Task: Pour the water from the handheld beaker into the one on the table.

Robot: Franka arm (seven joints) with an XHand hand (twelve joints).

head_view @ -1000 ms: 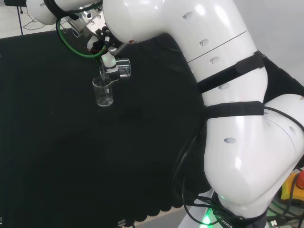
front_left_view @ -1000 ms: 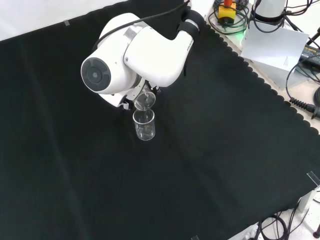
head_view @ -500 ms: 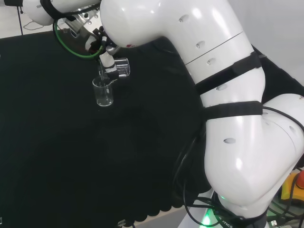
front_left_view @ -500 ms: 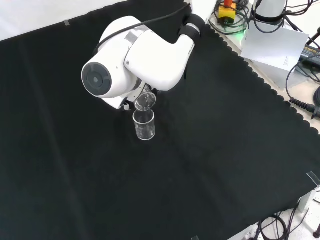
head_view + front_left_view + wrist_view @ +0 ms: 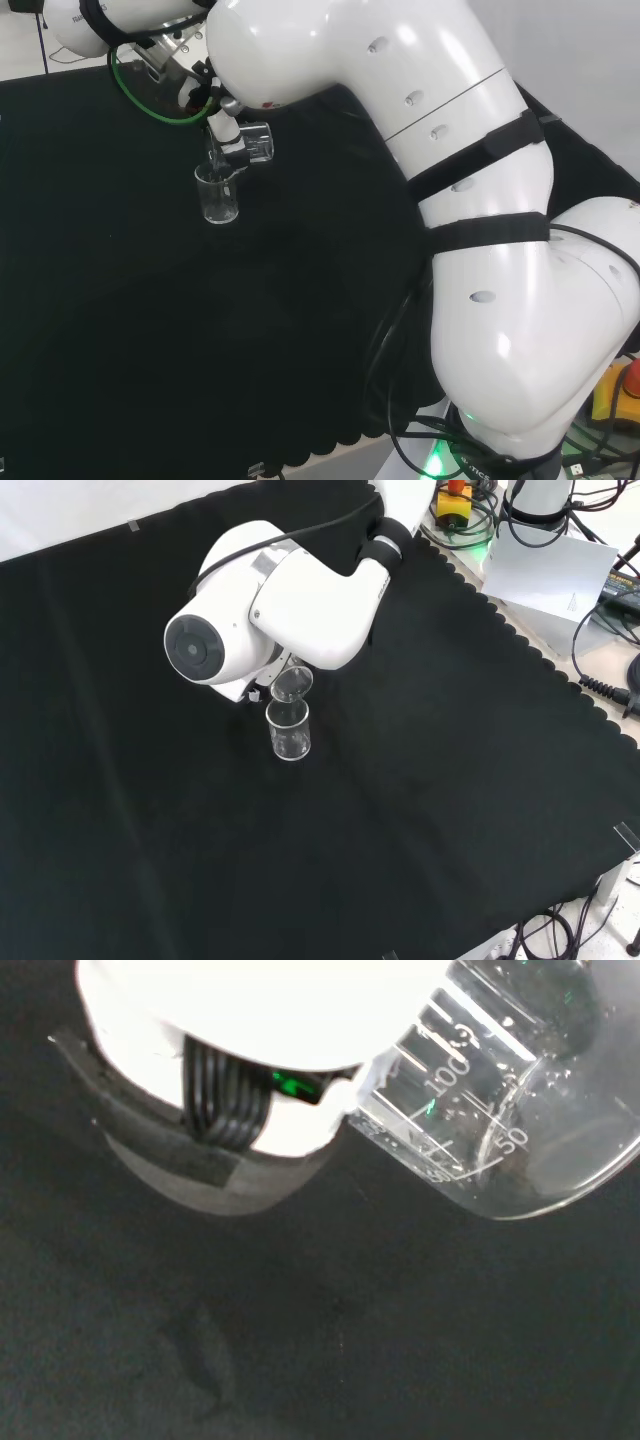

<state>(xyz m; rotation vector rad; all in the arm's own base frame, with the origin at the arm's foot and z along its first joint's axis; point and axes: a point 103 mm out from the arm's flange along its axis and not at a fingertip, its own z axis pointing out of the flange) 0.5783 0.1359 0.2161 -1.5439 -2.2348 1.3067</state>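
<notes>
Hand point(image 5: 229, 132) is curled round the handheld beaker point(image 5: 256, 142), holding it tipped nearly on its side w/ its mouth over the table beaker point(image 5: 217, 193). Vs a second ago the tilt looks a bit steeper and the arm's big link point(image 5: 262, 605) has rolled further, so the pour is prob. near its end. Table beaker stands upright on the black cloth point(image 5: 450, 780), just under the spout; water level hard to tell.
</notes>
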